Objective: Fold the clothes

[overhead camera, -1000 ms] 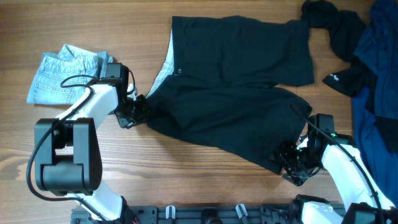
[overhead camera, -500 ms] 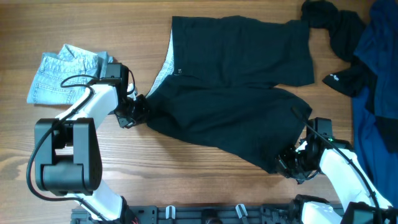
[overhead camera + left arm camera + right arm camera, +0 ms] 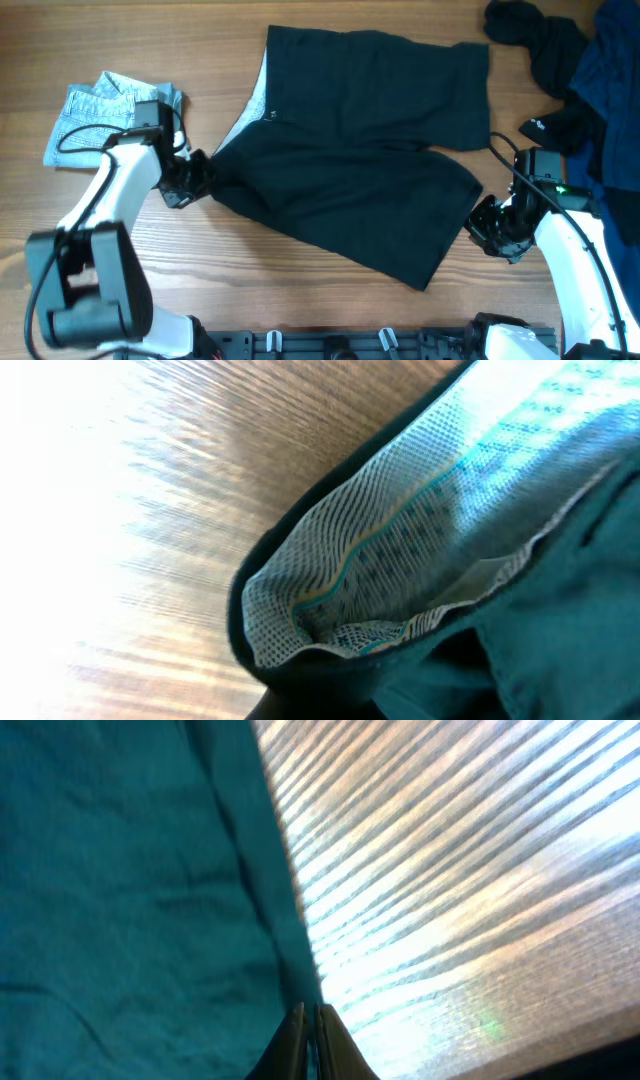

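Nearest us, the right gripper [image 3: 492,225] sits beside the middle of the hem of the near leg of the black shorts [image 3: 370,150]. Its fingers are pressed together and the hem lies free below them, so we judge they pinch nothing. The left gripper [image 3: 190,180] sits at the waist end, where the cloth draws to a point, and we judge it closed on that corner beside the pale mesh waistband [image 3: 400,540]. The shorts lie across the table [image 3: 130,40], waist left and legs right, so we hold the near edge only at its left end and the far leg lies beyond our fingers. Farther off lie the denim shorts [image 3: 95,125], left. At the far right is a heap of black garments [image 3: 545,50] and blue garments [image 3: 605,90], with a white mark [image 3: 535,125] too small to read.
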